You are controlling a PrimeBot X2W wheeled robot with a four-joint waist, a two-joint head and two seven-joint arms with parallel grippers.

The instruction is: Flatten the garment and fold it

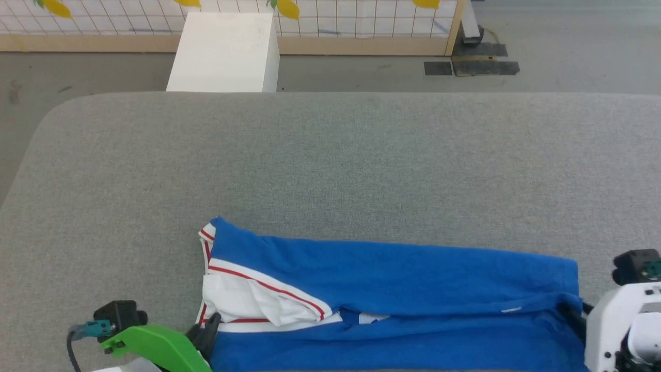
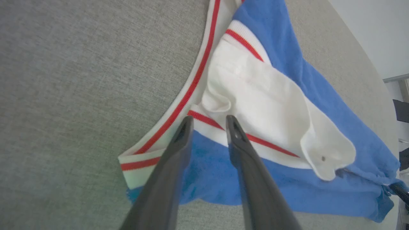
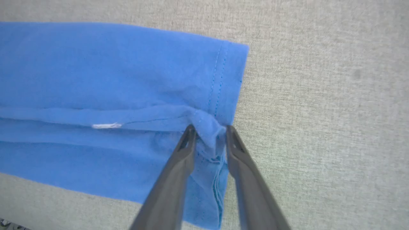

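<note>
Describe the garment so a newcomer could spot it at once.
Find the wide grey table. Along its near edge lies the garment, folded into a long strip. Royal-blue cloth with white, red-striped bands at its left end sets it apart from the plain white box beyond.

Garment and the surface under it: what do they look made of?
Garment: soft matte knit, probably cotton or polyester jersey; it creases, bunches, and shows a stitched hem. Its white bands look ribbed. Table cover: matte grey woven or felt-like cloth, judging by its speckled weave.
</note>
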